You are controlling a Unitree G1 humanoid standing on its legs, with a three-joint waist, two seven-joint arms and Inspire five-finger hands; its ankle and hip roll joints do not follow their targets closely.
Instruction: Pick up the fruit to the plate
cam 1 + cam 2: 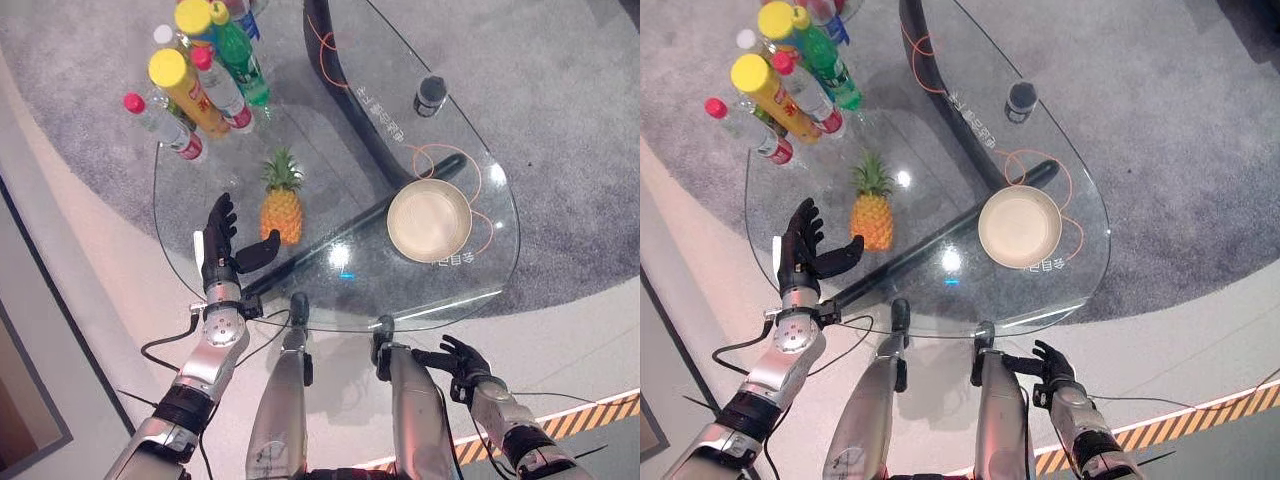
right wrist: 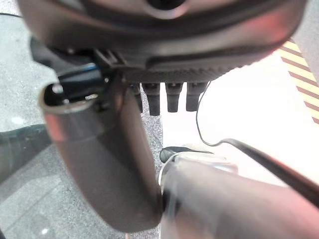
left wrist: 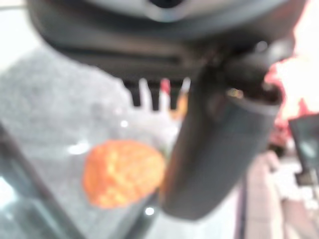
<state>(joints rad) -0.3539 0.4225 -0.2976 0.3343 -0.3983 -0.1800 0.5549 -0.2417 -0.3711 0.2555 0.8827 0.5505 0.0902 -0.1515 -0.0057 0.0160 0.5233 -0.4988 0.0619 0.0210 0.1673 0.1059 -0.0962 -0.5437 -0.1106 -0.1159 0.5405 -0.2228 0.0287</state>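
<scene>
The pineapple (image 1: pixel 282 205) lies at centre-left on the glass table (image 1: pixel 470 270), the plate (image 1: pixel 429 220) right of centre. The left hand (image 1: pixel 222 245) spreads wide beside the pineapple; the right hand (image 1: pixel 462 362), lower right, is loosely open, empty.

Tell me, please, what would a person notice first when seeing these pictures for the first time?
The eye goes first to the orange pineapple lying on its side on the glass table, with the open left hand close beside it, not touching. Behind it, at the table's far left edge, stands a bright cluster of bottles. To the right lies the empty plate, and the right hand hangs below the table's near edge.
</scene>
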